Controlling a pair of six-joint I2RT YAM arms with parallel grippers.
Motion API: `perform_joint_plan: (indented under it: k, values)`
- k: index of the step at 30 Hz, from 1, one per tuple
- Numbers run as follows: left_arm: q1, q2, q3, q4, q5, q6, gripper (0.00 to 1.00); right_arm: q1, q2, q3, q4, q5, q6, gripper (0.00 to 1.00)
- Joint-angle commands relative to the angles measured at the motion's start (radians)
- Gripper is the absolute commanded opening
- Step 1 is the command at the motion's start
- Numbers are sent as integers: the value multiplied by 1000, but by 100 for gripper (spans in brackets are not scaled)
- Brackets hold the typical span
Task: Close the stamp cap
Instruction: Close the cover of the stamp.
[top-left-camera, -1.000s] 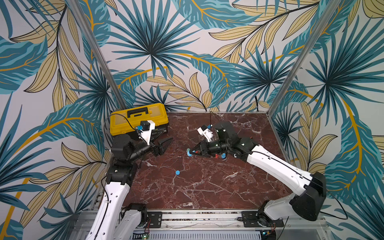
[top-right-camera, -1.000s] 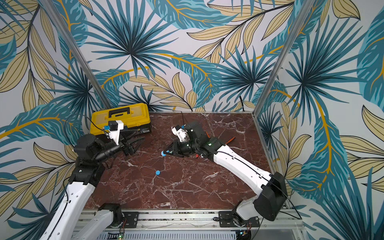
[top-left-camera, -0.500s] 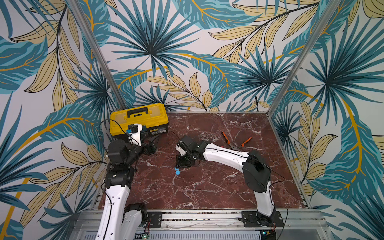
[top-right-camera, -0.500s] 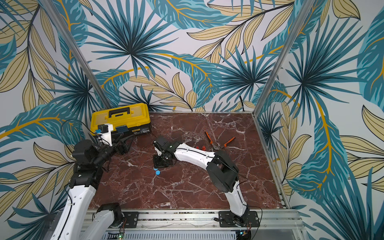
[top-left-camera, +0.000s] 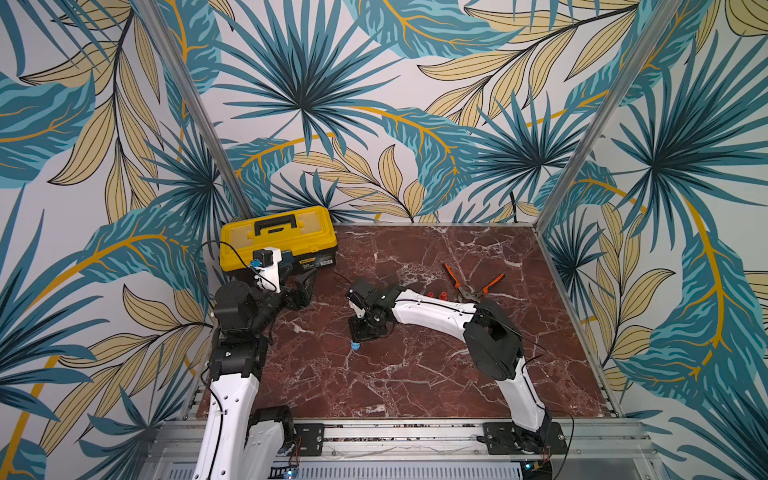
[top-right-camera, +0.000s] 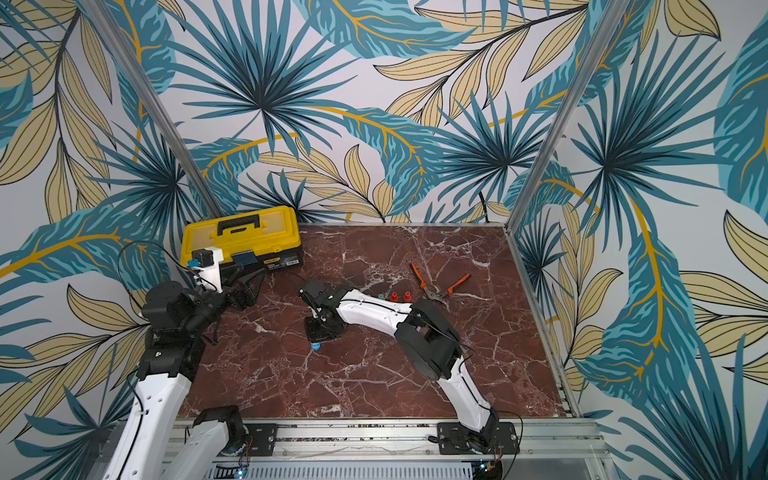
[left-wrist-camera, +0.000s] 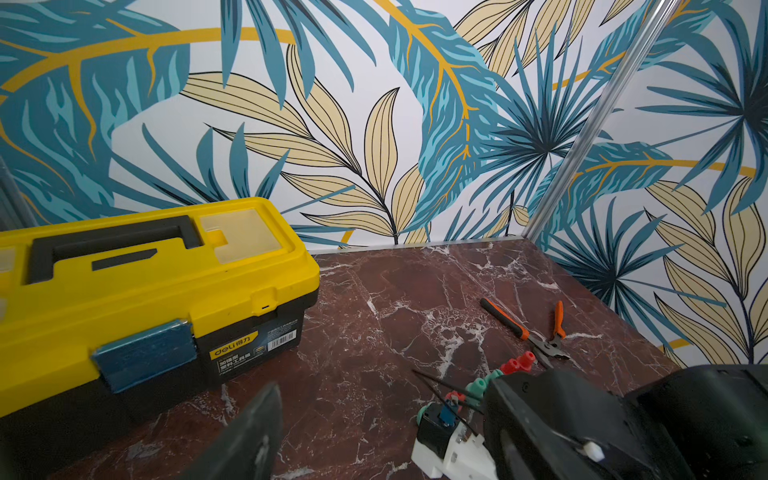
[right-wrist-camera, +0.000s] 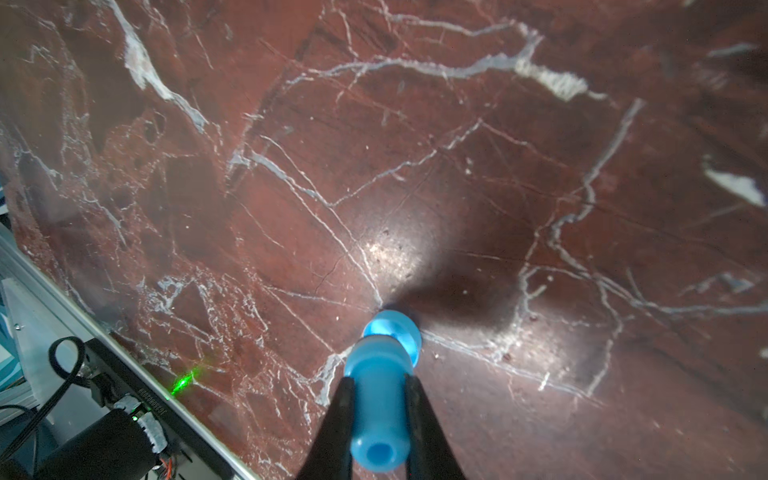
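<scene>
Stamp, blue (right-wrist-camera: 379, 415): held near mid-desk by right gripper (right-wrist-camera: 378, 378), jaws closed on its barrel; lower end meets translucent blue cap (right-wrist-camera: 392, 330) on red marble desk (top-left-camera: 415, 374). Left gripper (top-left-camera: 306, 284): jaws apart, empty, beside yellow toolbox (top-left-camera: 278, 237). Pliers (top-left-camera: 469, 286): well apart.

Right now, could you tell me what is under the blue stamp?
A blue cap on the marble tabletop, at the blue stamp's lower end. The stamp body covers the joint between them.
</scene>
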Motion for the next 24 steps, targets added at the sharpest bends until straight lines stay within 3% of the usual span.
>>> perform_joint_plan:
  k: [1,15,24]
  values:
    - [11,-15,-10,-4,-3,-1,78,11,29,21,-16,4,-8,9]
    - [10,-15,-12,-4,-1,-4,78,19,64,40,-142,129,-71,9]
    - [11,-12,-12,-4,2,-4,79,18,6,-20,-252,242,-133,9]
